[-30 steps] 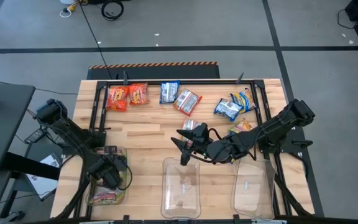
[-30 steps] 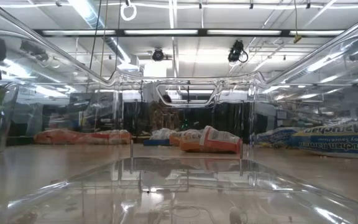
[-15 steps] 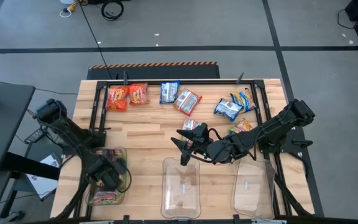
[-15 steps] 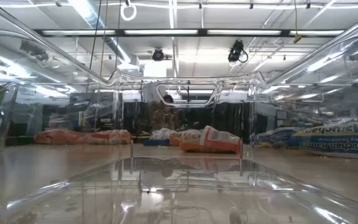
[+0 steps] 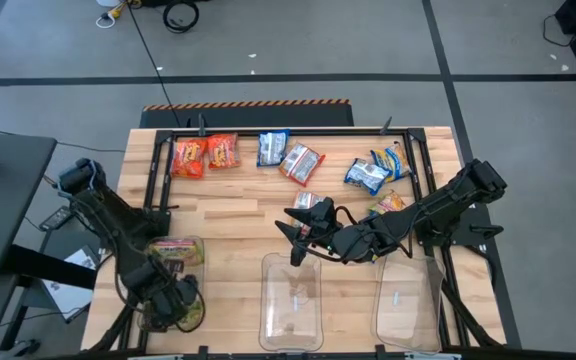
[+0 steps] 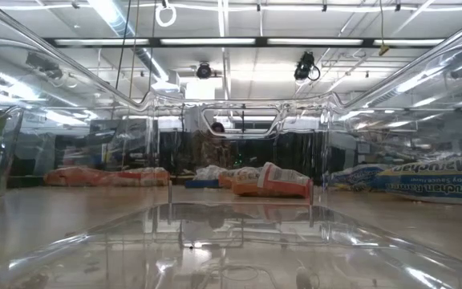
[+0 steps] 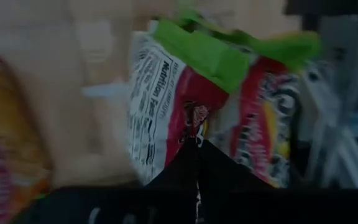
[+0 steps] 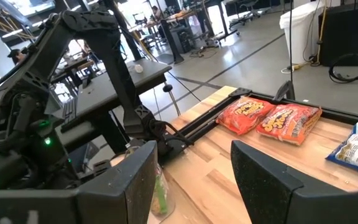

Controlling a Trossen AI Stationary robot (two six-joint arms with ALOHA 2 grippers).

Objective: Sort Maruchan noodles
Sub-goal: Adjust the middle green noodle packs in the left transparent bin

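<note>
Several Maruchan noodle packets lie flat along the table's far side: two orange-red ones [image 5: 204, 155] at the left, a blue one [image 5: 272, 148], a red-and-white one [image 5: 301, 163] and blue-and-yellow ones [image 5: 378, 168] at the right. Green-yellow packets [image 7: 216, 99] lie in the left clear bin [image 5: 193, 262]. My left gripper [image 5: 176, 303] hangs over that bin's near part, pointing down, fingers shut on a packet. My right gripper [image 5: 296, 232] stays above the table's middle, open and holding nothing [image 8: 194, 180].
Two more clear bins, the middle one [image 5: 290, 300] and the right one [image 5: 406, 300], stand at the near edge. A black frame [image 5: 268, 130] runs round the table's far part. Bare wood [image 5: 228, 215] lies between the packets and the bins.
My left gripper has moved toward the table's near edge over the left bin and risen. This has uncovered the packets lying in the bin's far part. My right arm has kept still.
</note>
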